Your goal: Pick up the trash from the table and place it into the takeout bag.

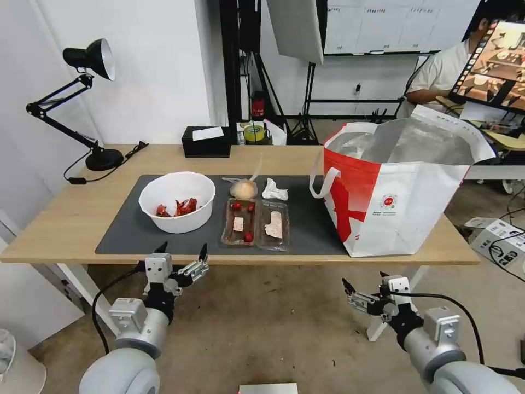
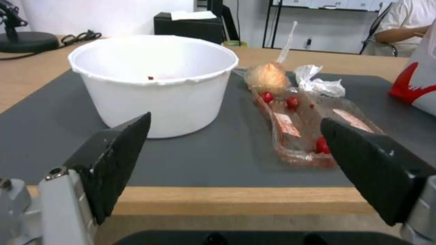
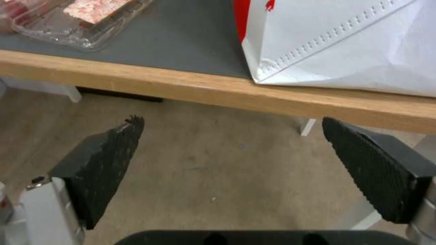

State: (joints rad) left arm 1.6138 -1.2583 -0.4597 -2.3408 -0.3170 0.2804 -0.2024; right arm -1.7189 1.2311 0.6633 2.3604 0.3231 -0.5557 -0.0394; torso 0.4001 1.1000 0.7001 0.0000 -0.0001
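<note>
Low in the frame, the left claw [image 1: 182, 253] gapes wide at the tabletop [image 1: 65, 219] edge; the right claw [image 1: 365, 289] hangs wide below it. Beyond lie the white bowl [image 1: 176, 208], clamshell tray [image 1: 255, 223], bagged bun [image 1: 244, 189] and tissue [image 1: 274, 190]. The takeout bag [image 1: 399, 191] stands open at centre right. Best pinch the bowl's rim and lift level.

A long light-wood desk top [image 1: 65, 219] carries a large dark grey mat [image 1: 126, 230], a black desk lamp [image 1: 87, 109], a black tissue box [image 1: 206, 142] and the red-and-white takeout tote [image 1: 399, 191], just beyond the spread fingertips [image 2: 136, 129].
</note>
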